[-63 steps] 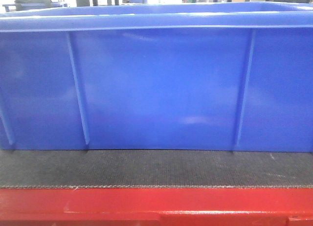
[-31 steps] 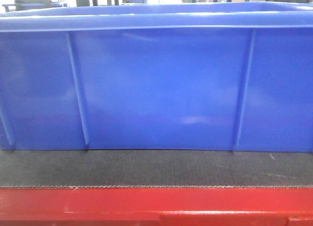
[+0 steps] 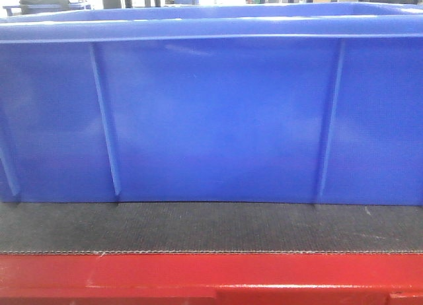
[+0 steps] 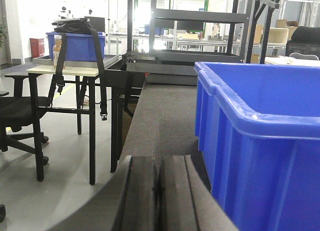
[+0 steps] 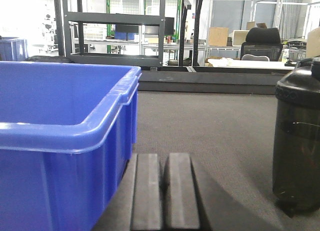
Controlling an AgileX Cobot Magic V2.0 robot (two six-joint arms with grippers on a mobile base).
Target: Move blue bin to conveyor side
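Observation:
The blue bin [image 3: 211, 113] fills the front view, standing on the dark woven conveyor belt [image 3: 211, 227] just behind its red frame [image 3: 211, 275]. In the left wrist view my left gripper [image 4: 158, 163] is shut and holds nothing, low over the belt [image 4: 165, 116], with the bin's left end wall [image 4: 260, 156] close on its right. From the right wrist, my right gripper [image 5: 163, 161] is also shut and holds nothing, with the bin's right end corner [image 5: 65, 156] close on its left. Neither gripper touches the bin as far as I can see.
A tall black cylindrical container [image 5: 297, 141] stands on the belt to the right of my right gripper. Left of the conveyor are a table [image 4: 65, 73] bearing another blue crate [image 4: 75, 45] and an office chair [image 4: 20, 116]. Dark metal racks [image 5: 120, 31] stand behind the belt.

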